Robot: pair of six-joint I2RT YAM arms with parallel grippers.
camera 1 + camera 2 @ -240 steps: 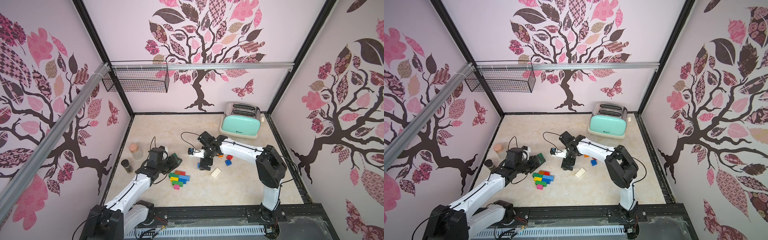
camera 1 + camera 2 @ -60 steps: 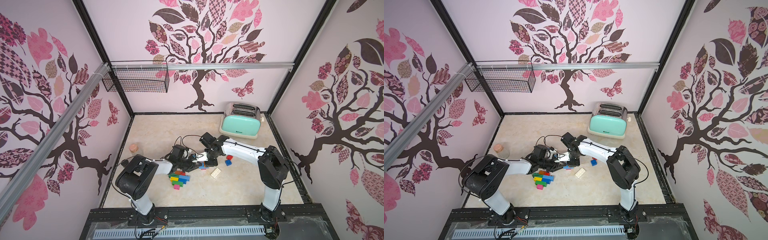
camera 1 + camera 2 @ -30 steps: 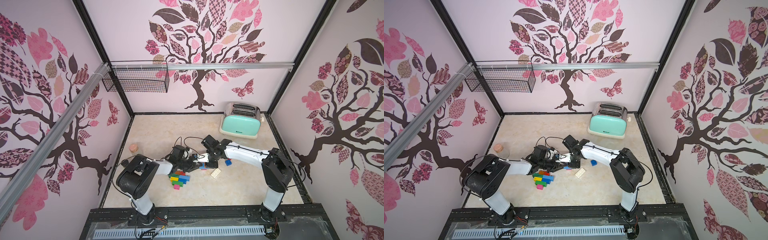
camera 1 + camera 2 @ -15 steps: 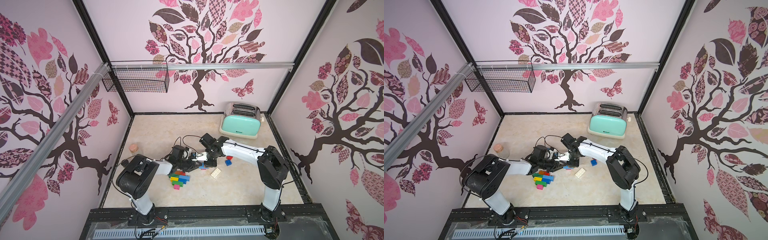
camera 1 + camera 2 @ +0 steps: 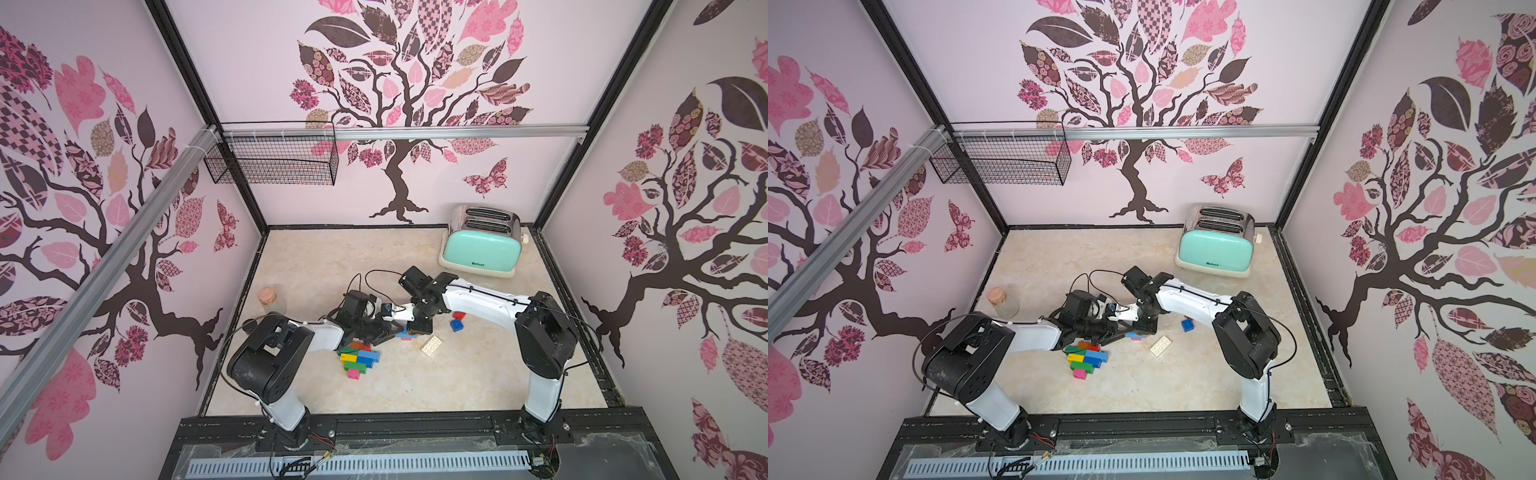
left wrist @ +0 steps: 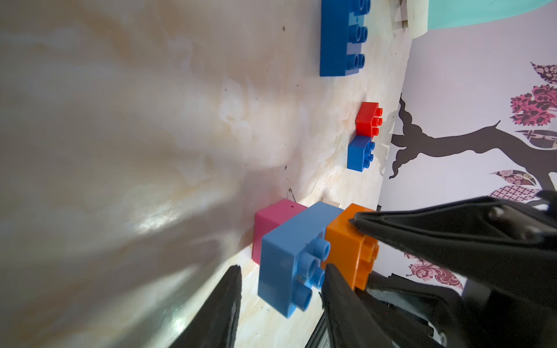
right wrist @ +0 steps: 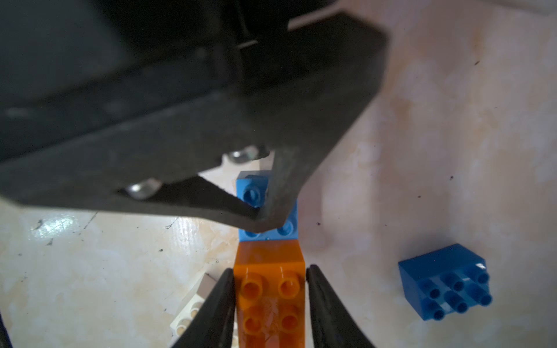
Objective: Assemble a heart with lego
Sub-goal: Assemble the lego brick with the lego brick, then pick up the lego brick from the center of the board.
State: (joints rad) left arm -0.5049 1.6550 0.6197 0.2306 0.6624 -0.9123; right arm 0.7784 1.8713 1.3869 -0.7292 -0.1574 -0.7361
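Right gripper (image 7: pixel 270 271) first: its two black fingers sit close against both flanks of the glossy orange studded plastic brick (image 7: pixel 271 304), though I can't tell whether they squeeze it or merely flank it. Facing it, the left gripper (image 6: pixel 281 267) has its jaws parted around the light-blue oblong plastic brick (image 6: pixel 286 256), and a sliver of floor shows beside one finger, so there's no clamp.

Orange rides a level above light-blue and overlaps one end of it. A pink square plastic brick (image 6: pixel 272 226) sits lower, against light-blue's table side; that joint is unclear. Studs point straight up off the marbled beige tabletop (image 5: pixel 415 395). Light-blue's long axis runs from one gripper towards the other, with orange in line.

The little stack stands just beside the flat multicoloured cluster of joined bricks (image 5: pixel 357 357), the heart in progress. My read is a seating step, orange onto light-blue. Next, the fingers need to come off cleanly without prying the joint, and then a level carry to the cluster. Loose stock lies nearby: a dark-blue oblong brick (image 7: pixel 443 280) and a white oblong brick (image 5: pixel 431 345).
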